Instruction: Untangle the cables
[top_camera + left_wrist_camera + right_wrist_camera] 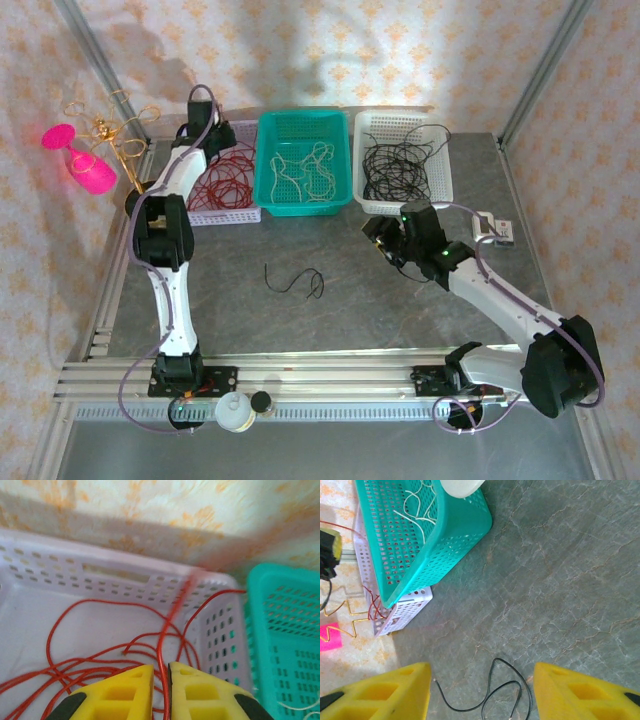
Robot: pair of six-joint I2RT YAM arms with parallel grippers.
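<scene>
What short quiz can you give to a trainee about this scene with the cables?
1. True or false: the teal basket holds white cables.
2. What colour is the strand running between the fingers of the left claw? A black, B red, C white.
3. Fill in: the right claw is ___ above a loose black cable on the table.
Key: 1 true; 2 B; 3 open.

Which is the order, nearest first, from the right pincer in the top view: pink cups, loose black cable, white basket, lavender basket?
From the right pincer:
1. white basket, just behind
2. loose black cable, table centre
3. lavender basket, left of row
4. pink cups, far left
</scene>
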